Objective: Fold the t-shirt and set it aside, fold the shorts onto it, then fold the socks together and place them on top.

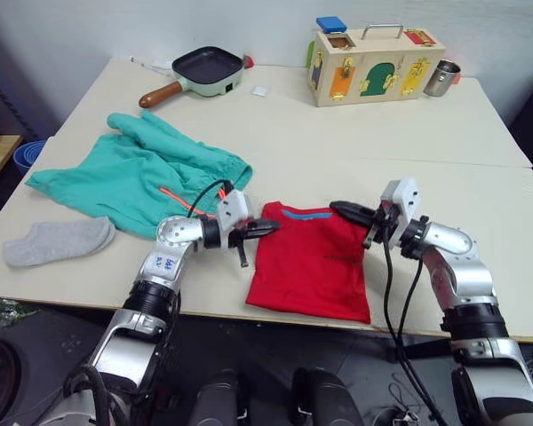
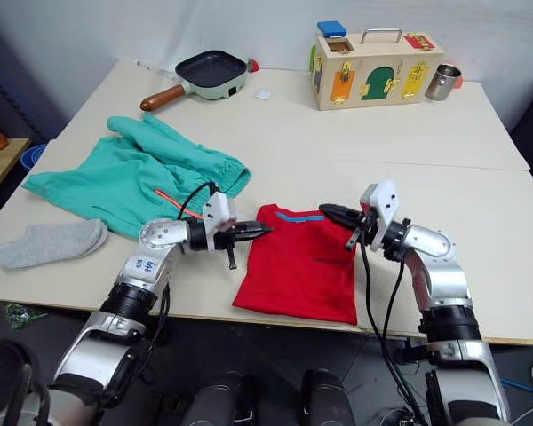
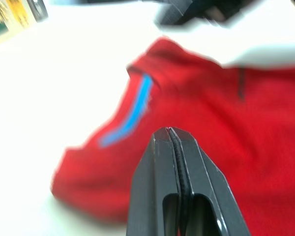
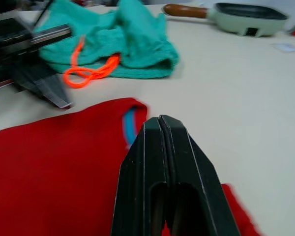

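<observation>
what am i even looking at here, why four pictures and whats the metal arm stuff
It is a humanoid robot with two silver arms, each ending in a black two-finger gripper. The two wide pictures come from a stereo camera on its head, looking down over the arms. The two close-ups come from cameras on the wrists, looking along each gripper's fingers.

On the beige table a red t-shirt, folded into a rectangle, lies near the front edge. The left gripper and right gripper sit at its upper corners, both pinched shut with nothing visibly between the fingers. Teal shorts with an orange drawstring lie to the left, with grey socks nearer the front. At the back are a frying pan, a wooden latch box and a metal cup.
</observation>
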